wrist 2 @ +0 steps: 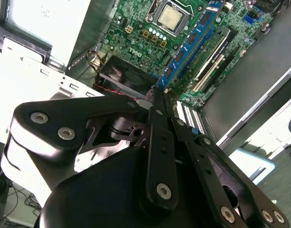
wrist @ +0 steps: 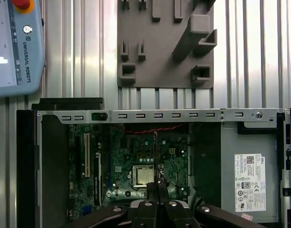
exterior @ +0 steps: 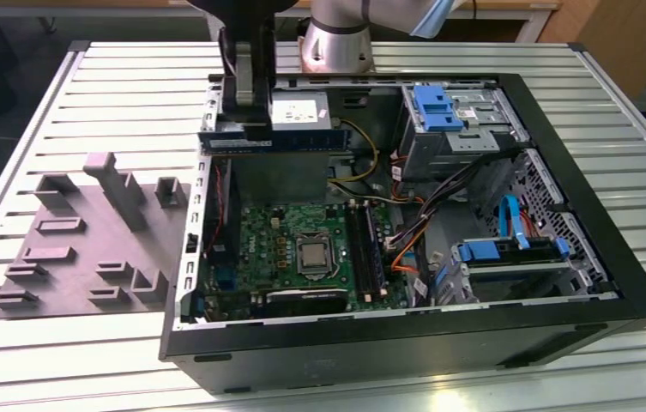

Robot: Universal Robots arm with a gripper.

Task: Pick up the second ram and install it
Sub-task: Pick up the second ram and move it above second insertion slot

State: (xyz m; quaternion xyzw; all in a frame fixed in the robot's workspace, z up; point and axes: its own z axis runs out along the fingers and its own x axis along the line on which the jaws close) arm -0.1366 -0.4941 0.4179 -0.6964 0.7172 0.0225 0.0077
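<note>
Second ram [exterior: 294,139] gripped above the computer case [exterior: 597,283]

Fingers of the gripper [exterior: 248,127] are closed tight on the stick's flat faces, nearer its end at the exterior view's left. Most of its length therefore juts toward the exterior view's right. The second ram is held level, long edge down, over the far end of the open case and well clear of the motherboard [exterior: 282,245]. In the second wrist view the second ram [wrist 2: 188,45] is a slim dark-blue strip carrying a row of black chips. In the first wrist view it appears edge-on as a thin line just beside the processor [wrist: 143,175].
</note>
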